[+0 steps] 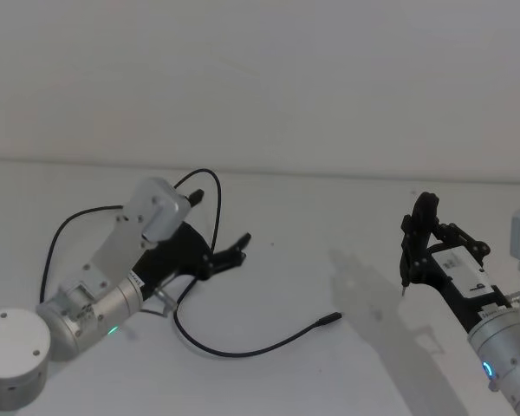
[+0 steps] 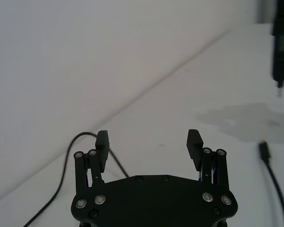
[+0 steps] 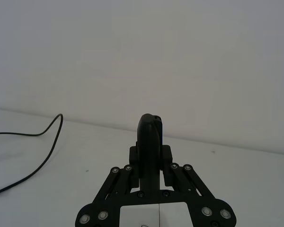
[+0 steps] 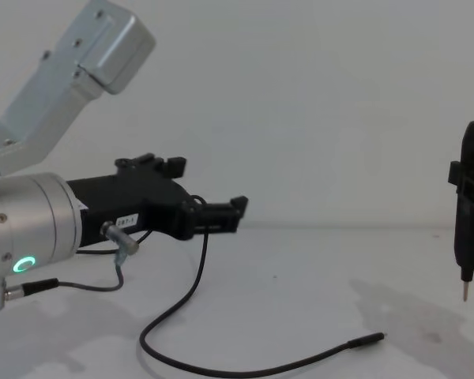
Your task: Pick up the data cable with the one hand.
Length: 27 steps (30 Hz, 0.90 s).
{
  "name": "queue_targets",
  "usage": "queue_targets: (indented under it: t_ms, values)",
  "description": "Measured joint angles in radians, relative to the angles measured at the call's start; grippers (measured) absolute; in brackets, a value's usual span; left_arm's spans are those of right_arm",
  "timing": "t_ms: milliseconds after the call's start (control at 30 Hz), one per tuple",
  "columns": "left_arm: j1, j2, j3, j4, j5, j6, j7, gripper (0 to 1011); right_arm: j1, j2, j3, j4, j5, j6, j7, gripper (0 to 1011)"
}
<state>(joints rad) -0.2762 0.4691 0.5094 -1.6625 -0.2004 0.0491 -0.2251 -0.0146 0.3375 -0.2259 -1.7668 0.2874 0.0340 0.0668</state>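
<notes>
Left gripper [image 2: 149, 142], fingers spread wide, is hovering above one data cable [image 1: 260, 351] (black, curving over the bench [image 1: 329, 217]); right gripper [image 3: 150, 156] is clenching one pen-shaped tool [image 4: 468, 213].

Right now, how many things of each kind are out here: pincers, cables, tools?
Pincers: 2, the left pincer open, the right pincer shut on a tool.
Cables: 2, the black data cable on the table and a thin grey wire at the left arm.
Tools: 1, the pen-shaped tool.
Total: 5.
</notes>
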Motion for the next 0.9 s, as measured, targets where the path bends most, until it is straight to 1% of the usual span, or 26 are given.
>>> queue_targets:
  t_ms: [167,200,333,367,433,467,500,567,633,667,700,733,800,833,900]
  values:
    - [-0.017,0.024,0.018,-0.010,0.000,0.016,-0.066,1002,0.000,0.000,0.000,0.000,0.000,0.000,0.000,268]
    - [-0.024,0.032,0.024,-0.013,0.000,0.023,-0.091,1001,0.000,0.000,0.000,0.000,0.000,0.000,0.000,268]
    - [-0.042,0.052,0.041,-0.021,0.000,0.042,-0.150,1001,0.000,0.000,0.000,0.000,0.000,0.000,0.000,268]
    - [-0.050,0.059,0.048,-0.024,-0.001,0.051,-0.173,1002,0.000,0.000,0.000,0.000,0.000,0.000,0.000,268]
    - [-0.059,0.066,0.057,-0.027,-0.001,0.060,-0.196,1001,0.000,0.000,0.000,0.000,0.000,0.000,0.000,268]
    - [-0.069,0.073,0.064,-0.030,-0.001,0.071,-0.221,1002,0.000,0.000,0.000,0.000,0.000,0.000,0.000,268]
    - [-0.069,0.073,0.064,-0.030,-0.001,0.071,-0.221,1002,0.000,0.000,0.000,0.000,0.000,0.000,0.000,268]
    - [-0.091,0.085,0.082,-0.034,-0.001,0.097,-0.274,1001,0.000,0.000,0.000,0.000,0.000,0.000,0.000,268]
    - [-0.103,0.091,0.094,-0.036,-0.001,0.114,-0.303,1001,0.000,0.000,0.000,0.000,0.000,0.000,0.000,268]
    - [-0.115,0.096,0.105,-0.038,0.000,0.129,-0.326,1001,0.000,0.000,0.000,0.000,0.000,0.000,0.000,268]
    - [-0.115,0.096,0.105,-0.038,0.000,0.129,-0.326,1001,0.000,0.000,0.000,0.000,0.000,0.000,0.000,268]
    - [-0.127,0.100,0.115,-0.038,0.001,0.146,-0.347,1002,0.000,0.000,0.000,0.000,0.000,0.000,0.000,268]
    - [-0.141,0.103,0.128,-0.039,0.003,0.164,-0.368,1001,0.000,0.000,0.000,0.000,0.000,0.000,0.000,268]
    - [-0.155,0.105,0.141,-0.039,0.006,0.185,-0.388,1002,0.000,0.000,0.000,0.000,0.000,0.000,0.000,268]
    - [-0.166,0.106,0.151,-0.039,0.010,0.203,-0.403,1001,0.000,0.000,0.000,0.000,0.000,0.000,0.000,268]
